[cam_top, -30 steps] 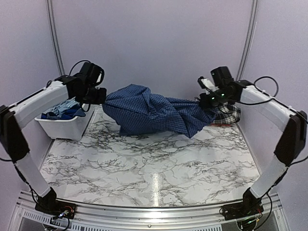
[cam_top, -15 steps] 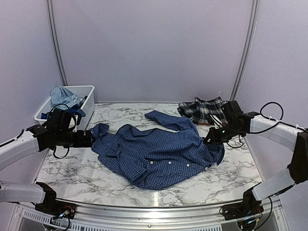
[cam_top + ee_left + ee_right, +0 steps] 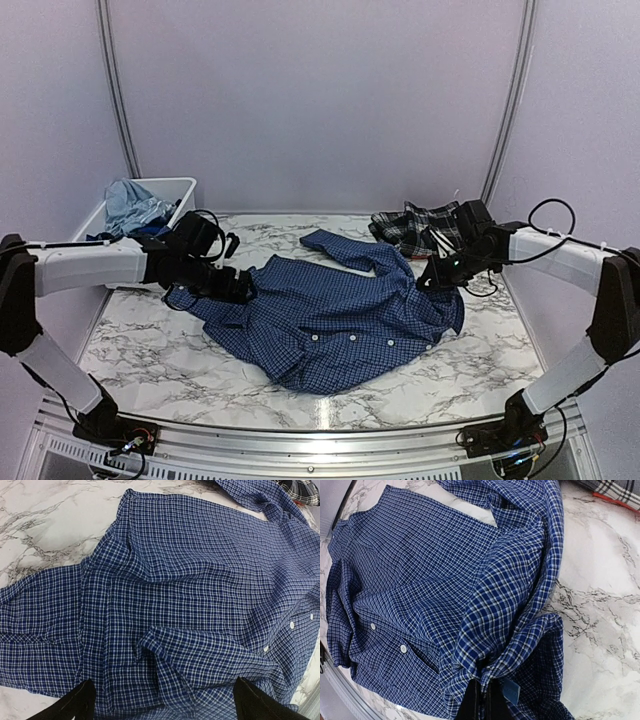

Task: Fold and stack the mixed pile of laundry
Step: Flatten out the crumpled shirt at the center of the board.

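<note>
Navy small-check shirt [image 3: 340, 325] lies spread mid-table [image 3: 200, 380], wrinkled. L gripper [image 3: 238, 288] spread wide over shirt's left edge; R gripper [image 3: 432, 280] pinching its right edge. Step: laying flat pre-fold. Next prob. needs smoothing, then sleeve folds.

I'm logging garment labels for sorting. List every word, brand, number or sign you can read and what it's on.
No readable text in any view.
Small light blue tag on the navy check shirt: too blurred to read.
Plaid garment and white bin: no writing visible.
</note>
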Controlling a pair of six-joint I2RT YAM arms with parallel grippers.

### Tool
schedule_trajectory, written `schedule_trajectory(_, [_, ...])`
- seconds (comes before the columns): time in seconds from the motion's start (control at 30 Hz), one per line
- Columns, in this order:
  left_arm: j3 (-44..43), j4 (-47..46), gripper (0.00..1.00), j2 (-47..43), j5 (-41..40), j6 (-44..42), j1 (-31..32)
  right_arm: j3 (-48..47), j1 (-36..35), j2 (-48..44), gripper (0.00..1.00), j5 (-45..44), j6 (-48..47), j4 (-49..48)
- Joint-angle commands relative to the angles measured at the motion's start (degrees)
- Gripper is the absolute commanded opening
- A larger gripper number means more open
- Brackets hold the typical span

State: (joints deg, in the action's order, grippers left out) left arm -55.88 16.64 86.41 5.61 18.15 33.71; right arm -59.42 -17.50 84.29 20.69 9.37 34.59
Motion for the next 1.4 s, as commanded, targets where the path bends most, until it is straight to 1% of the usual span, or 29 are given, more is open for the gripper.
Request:
schedule_trajectory(0.0, [-7.9, 1.8, 0.99, 5.9, -7.0, -1.0, 0.2, -2.8, 0.1, 0.1, 0.00, -0.5, -1.0, 1.4])
schedule_trajectory(0.13, [-23.6, 8.5, 0.99, 19.7, -10.6, -4.2, 0.1, -0.6, 0.1, 0.3, 0.00, 3.0, -1.9, 1.5])
schedule_trajectory(0.3, [-39.3, 10.8, 0.99, 33.0, -11.3, -5.7, 0.1, 3.5, -0.5, -1.4, 0.00, 7.5, -1.4, 0.3])
schedule_trajectory(0.4, [-47.2, 13.4, 0.99, 40.0, -12.5, -6.5, 0.1, 6.0, -2.5, -2.6, 0.00, 9.7, -1.1, -0.1])
schedule_trajectory(0.53, [-55.8, 15.5, 0.99, 48.1, -14.2, -7.3, 0.1, 8.6, -6.7, -2.5, 0.00, 15.2, -2.7, 1.8])
schedule_trajectory(0.57, [-57.6, 16.4, 0.99, 49.7, -14.3, -7.7, 0.1, 8.8, -7.4, -2.6, 0.03, 15.7, -3.3, 2.5])
schedule_trajectory(0.6, [-58.8, 16.7, 0.99, 51.1, -14.4, -7.9, 0.1, 8.8, -7.4, -2.9, 0.13, 15.5, -3.5, 3.4])
schedule_trajectory(0.63, [-59.7, 17.0, 0.99, 52.2, -14.4, -8.1, 0.1, 8.3, -7.0, -3.4, 0.27, 14.6, -3.5, 4.2])
schedule_trajectory(0.67, [-60.2, 17.2, 0.99, 53.0, -14.0, -8.3, 0.1, 7.4, -6.1, -4.0, 0.45, 13.5, -3.5, 4.5])
schedule_trajectory(0.7, [-60.5, 17.2, 0.99, 53.7, -13.6, -8.5, 0.1, 6.4, -4.8, -4.5, 0.54, 12.9, -3.4, 4.6])
schedule_trajectory(0.73, [-60.6, 17.4, 0.96, 54.2, -12.9, -8.6, 0.1, 4.9, -3.0, -4.7, 0.61, 12.5, -3.4, 4.5])
schedule_trajectory(0.77, [-60.5, 17.8, 0.92, 54.4, -12.3, -8.8, 0.1, 3.1, -1.2, -4.5, 0.65, 12.1, -3.5, 4.5])
schedule_trajectory(0.83, [-58.9, 18.4, 0.80, 53.7, -11.7, -9.2, 0.2, -1.0, 1.9, -2.9, 0.69, 11.0, -4.1, 4.5])
schedule_trajectory(0.93, [-52.8, 18.4, 0.54, 50.0, -12.6, -10.2, 0.3, -7.5, 3.8, 2.4, 0.70, 5.5, -5.6, 4.3])
schedule_trajectory(1.0, [-47.6, 18.3, 0.32, 46.6, -13.9, -11.0, 0.3, -11.6, 4.2, 7.0, 0.70, 0.1, -6.4, 4.5])
schedule_trajectory(1.07, [-42.4, 17.8, 0.18, 42.8, -14.3, -11.9, 0.3, -15.6, 4.5, 11.7, 0.70, -3.0, -6.3, 4.4])
schedule_trajectory(1.1, [-39.8, 17.3, 0.13, 40.6, -14.6, -12.1, 0.3, -18.2, 4.6, 14.8, 0.70, -4.1, -6.1, 4.2])
schedule_trajectory(1.13, [-36.6, 16.7, 0.10, 38.3, -15.1, -12.2, 0.3, -19.8, 4.6, 17.0, 0.70, -4.4, -6.0, 4.0])
schedule_trajectory(1.2, [-30.6, 14.9, 0.08, 33.4, -15.8, -12.3, 0.2, -22.2, 4.5, 20.8, 0.69, -3.7, -5.8, 3.0])
schedule_trajectory(1.27, [-24.3, 13.2, 0.08, 28.4, -15.8, -12.9, 0.2, -23.5, 4.3, 24.0, 0.69, -2.1, -5.3, 2.0])
schedule_trajectory(1.37, [-18.4, 11.8, 0.08, 23.4, -16.4, -13.7, 0.2, -24.6, 3.2, 27.3, 0.69, -4.7, -4.7, 0.6])
